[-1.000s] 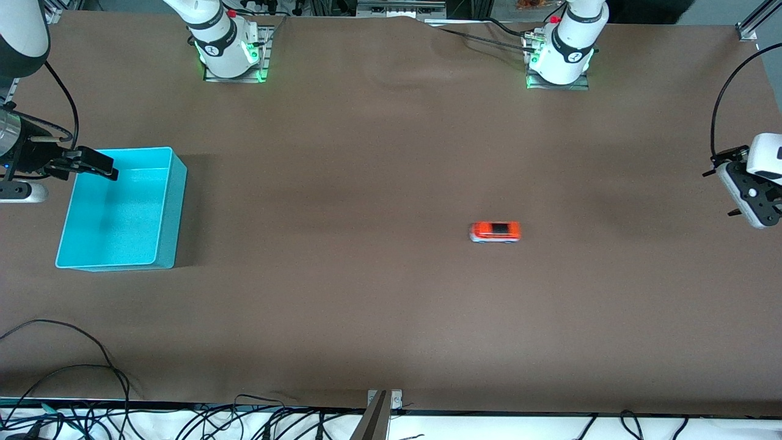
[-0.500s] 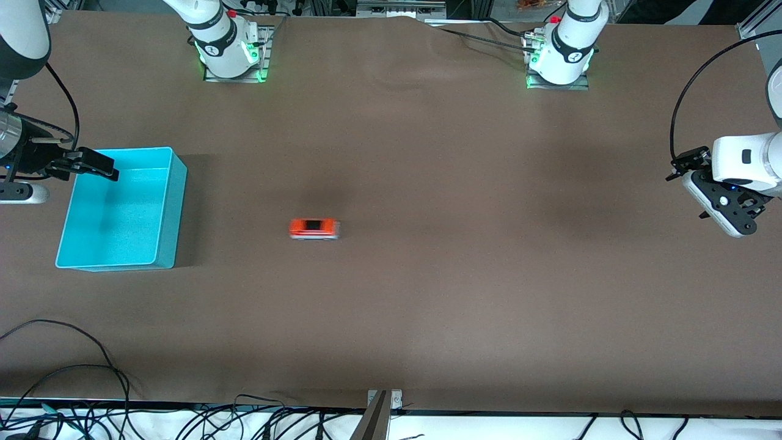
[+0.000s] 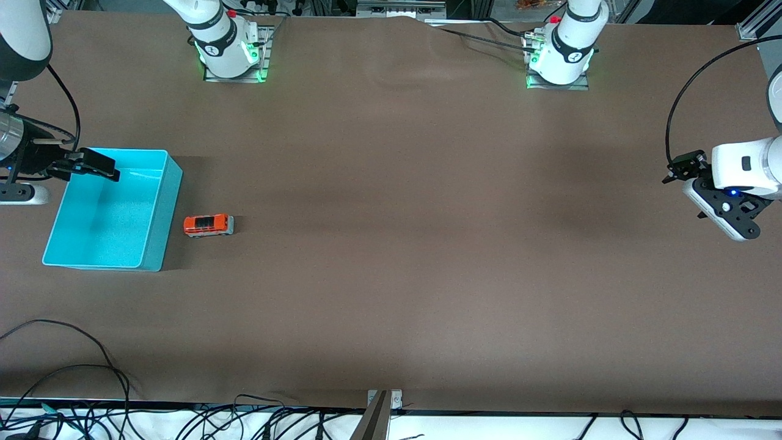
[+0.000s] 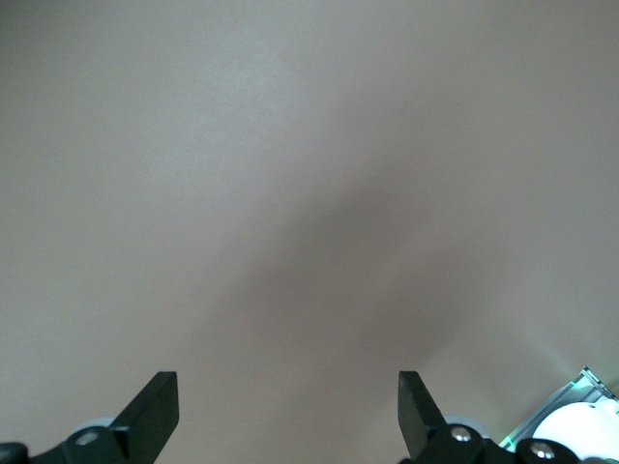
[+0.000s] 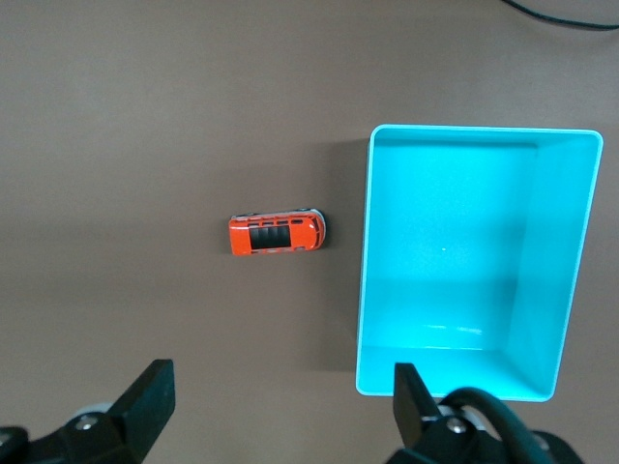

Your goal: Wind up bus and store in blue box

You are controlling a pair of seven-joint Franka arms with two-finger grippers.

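The small orange-red bus (image 3: 208, 225) stands on the brown table beside the long wall of the blue box (image 3: 104, 214), a small gap between them. Seen from the right wrist, the bus (image 5: 278, 233) lies lengthwise toward the box (image 5: 474, 232), which holds nothing. My right gripper (image 3: 104, 166) hangs open over the box's rim farthest from the front camera, at the right arm's end of the table, and is empty (image 5: 280, 396). My left gripper (image 3: 683, 197) hovers open and empty over bare table at the left arm's end (image 4: 288, 406).
Both arm bases (image 3: 229, 52) (image 3: 559, 58) stand along the edge farthest from the front camera. Loose black cables (image 3: 73, 366) lie at the near edge toward the right arm's end. A small metal bracket (image 3: 383, 400) sits at the middle of the near edge.
The bus has rolled across the table from the left arm's side to the box and stopped beside it. The box has shifted slightly away from the bus. The left gripper has moved inward a little.
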